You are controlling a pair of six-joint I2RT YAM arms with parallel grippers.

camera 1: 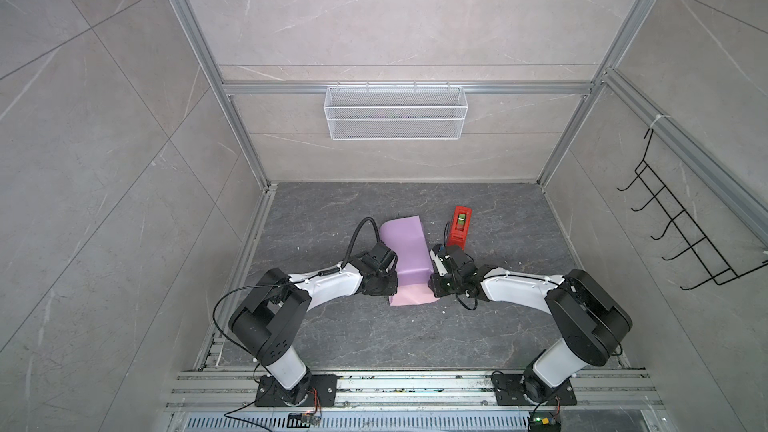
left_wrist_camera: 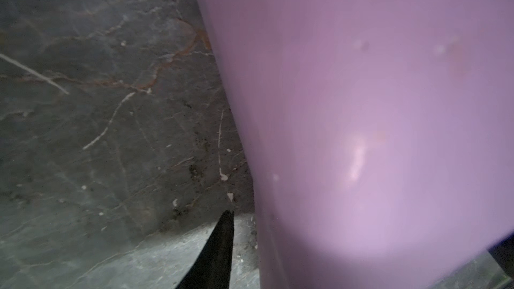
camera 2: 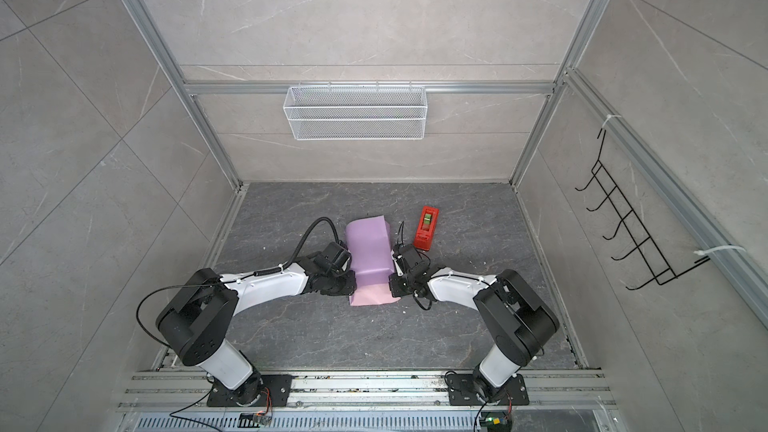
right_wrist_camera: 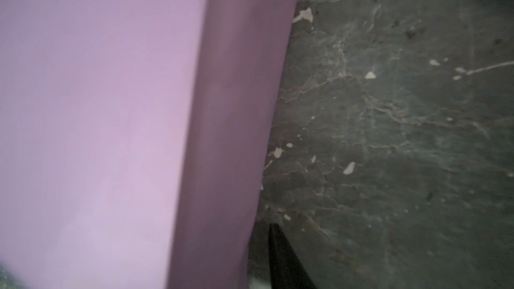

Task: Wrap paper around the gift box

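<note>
The paper [camera 1: 405, 251] [camera 2: 370, 249] lies mid-table, lilac side up, curved over a raised shape with a crease at its near end. A pale pink strip [camera 1: 411, 297] lies flat in front of that crease. The gift box is hidden. My left gripper [camera 1: 390, 288] [camera 2: 352, 284] is at the paper's near left corner and my right gripper [camera 1: 434, 286] [camera 2: 391, 284] at its near right corner. Each wrist view shows one black finger [left_wrist_camera: 219, 246] [right_wrist_camera: 281, 257] on the table beside the lilac paper [left_wrist_camera: 361, 107] [right_wrist_camera: 97, 107]. The paper hides the other finger.
A red tape dispenser [camera 1: 460, 224] [camera 2: 428, 228] stands just beyond the right gripper. A white wire basket [camera 1: 395, 112] hangs on the back wall and a black hook rack [camera 1: 681, 226] on the right wall. Small pale flecks dot the dark stone table [camera 1: 374, 338].
</note>
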